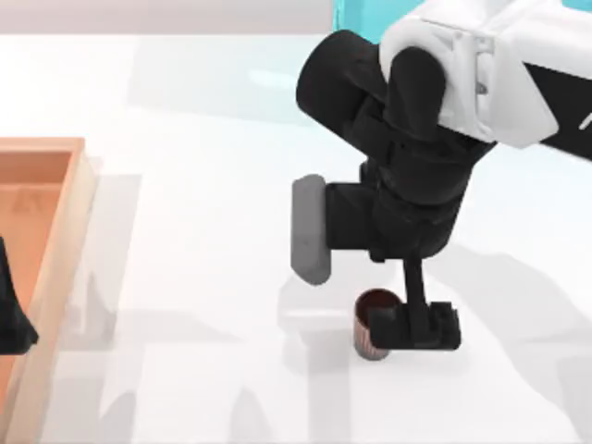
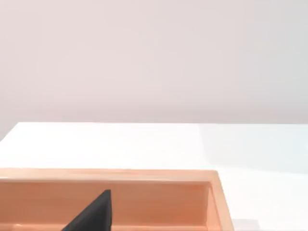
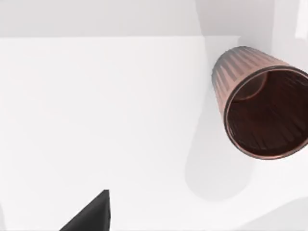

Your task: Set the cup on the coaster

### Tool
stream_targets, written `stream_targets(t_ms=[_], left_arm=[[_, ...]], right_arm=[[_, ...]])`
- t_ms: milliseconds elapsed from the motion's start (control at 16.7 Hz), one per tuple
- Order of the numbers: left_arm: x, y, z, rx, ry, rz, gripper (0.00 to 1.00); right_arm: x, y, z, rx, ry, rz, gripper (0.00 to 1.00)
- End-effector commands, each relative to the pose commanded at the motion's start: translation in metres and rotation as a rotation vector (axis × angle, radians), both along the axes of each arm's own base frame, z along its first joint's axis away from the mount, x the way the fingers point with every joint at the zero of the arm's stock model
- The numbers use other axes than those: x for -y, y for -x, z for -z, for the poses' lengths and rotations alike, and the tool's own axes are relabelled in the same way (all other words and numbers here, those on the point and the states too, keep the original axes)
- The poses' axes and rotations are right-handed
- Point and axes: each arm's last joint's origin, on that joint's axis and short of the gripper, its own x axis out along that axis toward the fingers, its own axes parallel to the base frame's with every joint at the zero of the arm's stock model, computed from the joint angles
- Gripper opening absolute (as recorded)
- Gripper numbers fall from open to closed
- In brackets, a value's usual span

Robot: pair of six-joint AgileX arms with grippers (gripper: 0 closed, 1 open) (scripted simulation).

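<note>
The right gripper (image 1: 418, 326) hangs over the cup (image 1: 371, 326) in the top view, its dark fingers (image 1: 435, 326) overlapping the cup's rim on the right side. The jaws are not pinching the cup. The cup stands upright on the white table (image 1: 203, 277), right of centre and towards the near edge. In the right wrist view the cup (image 3: 260, 110) shows its ribbed copper side and dark inside, with one dark fingertip (image 3: 91, 214) well apart from it.

The right arm (image 1: 407, 148) reaches in from the upper right, its black wrist bent downward above the cup, with a white shell behind it.

The left gripper (image 1: 14, 310) sits at the table's left edge over a wooden tray (image 1: 65, 231); its jaw state cannot be told. In the left wrist view a dark fingertip (image 2: 94, 214) shows before the tray's wall (image 2: 159, 199).

No readable writing appears anywhere.
</note>
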Motion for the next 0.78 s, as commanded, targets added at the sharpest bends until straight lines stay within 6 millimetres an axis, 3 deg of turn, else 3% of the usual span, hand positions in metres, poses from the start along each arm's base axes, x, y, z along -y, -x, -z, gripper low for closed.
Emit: stream_targets(t_ms=[480, 780], left_arm=[[0.000, 0.000, 0.000, 0.000, 0.000, 0.000, 1.00], [0.000, 0.000, 0.000, 0.000, 0.000, 0.000, 1.00]], right_arm=[[-0.001, -0.002, 0.003, 0.006, 0.003, 0.000, 1.00], [-0.005, -0.005, 0.055, 0.011, -0.001, -0.002, 1.00]])
